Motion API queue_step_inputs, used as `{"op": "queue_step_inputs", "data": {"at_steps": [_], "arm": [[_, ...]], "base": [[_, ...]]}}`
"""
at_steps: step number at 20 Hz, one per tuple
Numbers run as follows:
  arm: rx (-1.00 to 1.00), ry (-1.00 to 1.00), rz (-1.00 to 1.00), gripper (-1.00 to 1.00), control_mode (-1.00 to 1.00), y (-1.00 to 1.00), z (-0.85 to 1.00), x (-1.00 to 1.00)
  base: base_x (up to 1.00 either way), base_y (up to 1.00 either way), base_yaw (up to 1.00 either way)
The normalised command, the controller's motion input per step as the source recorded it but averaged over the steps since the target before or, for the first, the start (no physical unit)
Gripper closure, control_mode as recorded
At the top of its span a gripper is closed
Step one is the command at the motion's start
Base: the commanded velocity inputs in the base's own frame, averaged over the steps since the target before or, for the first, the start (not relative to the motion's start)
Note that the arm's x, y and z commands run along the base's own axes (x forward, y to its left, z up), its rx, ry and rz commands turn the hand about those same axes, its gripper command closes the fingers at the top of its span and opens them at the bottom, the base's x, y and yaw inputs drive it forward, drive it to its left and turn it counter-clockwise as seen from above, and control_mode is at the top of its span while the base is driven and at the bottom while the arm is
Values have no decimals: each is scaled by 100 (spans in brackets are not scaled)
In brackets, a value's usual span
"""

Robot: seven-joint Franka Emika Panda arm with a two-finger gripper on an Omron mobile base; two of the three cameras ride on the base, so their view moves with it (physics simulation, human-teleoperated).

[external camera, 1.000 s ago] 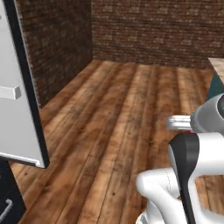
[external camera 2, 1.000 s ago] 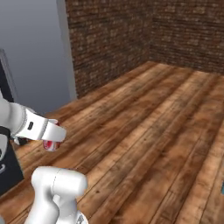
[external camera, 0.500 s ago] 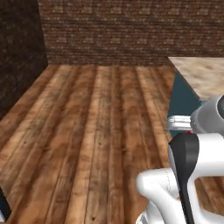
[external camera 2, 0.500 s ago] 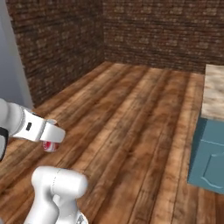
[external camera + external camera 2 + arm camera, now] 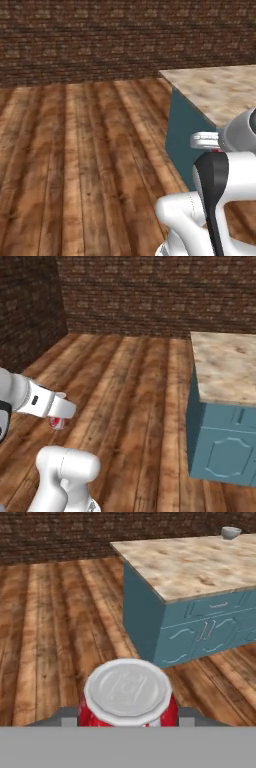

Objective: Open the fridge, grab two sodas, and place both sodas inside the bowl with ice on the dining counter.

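Brick walls are running along the back of the room above a floor of brown wooden planks (image 5: 125, 386). Going left to right in the right base view, the arm is reaching out low at the left, and the gripper (image 5: 59, 417) is holding a red can (image 5: 56, 422) with a pale top, its jaws closed on the can's sides. Farther right, the dining counter (image 5: 225, 368) is standing on its teal base, well apart from the can. In the hand view, the can (image 5: 128, 699) is sitting between the fingertips at the bottom, and the bowl (image 5: 230, 532) is resting far off on the counter top near the upper right corner.
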Motion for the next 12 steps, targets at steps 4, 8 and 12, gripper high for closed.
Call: {"op": "queue_step_inputs", "data": {"at_steps": [4, 8, 12], "arm": [[0, 0, 0, 100, 100, 0, 0, 0], [0, 0, 0, 100, 100, 0, 0, 0], [0, 0, 0, 100, 100, 0, 0, 0]], "base": [[87, 65, -45], [84, 85, -39], [88, 90, -36]]}}
